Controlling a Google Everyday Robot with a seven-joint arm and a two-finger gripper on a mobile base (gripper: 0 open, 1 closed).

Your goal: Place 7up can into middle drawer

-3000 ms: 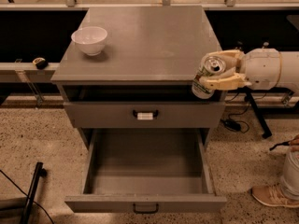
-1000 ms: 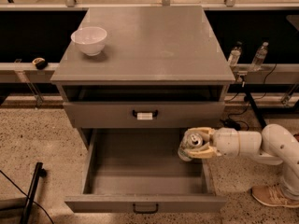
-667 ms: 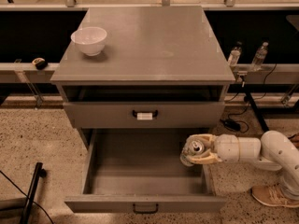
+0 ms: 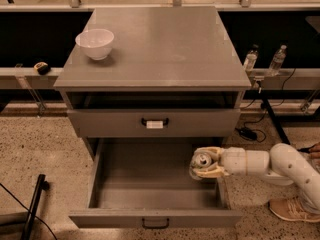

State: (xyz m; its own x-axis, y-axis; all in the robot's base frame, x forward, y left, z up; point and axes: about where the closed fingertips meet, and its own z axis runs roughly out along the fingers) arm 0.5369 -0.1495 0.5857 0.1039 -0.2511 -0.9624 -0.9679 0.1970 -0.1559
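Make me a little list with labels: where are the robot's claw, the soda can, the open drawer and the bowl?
claw: reaching in from the right, shut on the can, over the open drawer's right side
7up can: held in the claw, top facing the camera
middle drawer: pulled open
white bowl: on the cabinet top, back left corner
tagged drawer: closed

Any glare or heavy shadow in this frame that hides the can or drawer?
Camera view: dim warm light; soft sheen on the cabinet top, no harsh glare; middle drawer interior shaded yet readable; 7up can lit, held in the pincer over the drawer's right side.
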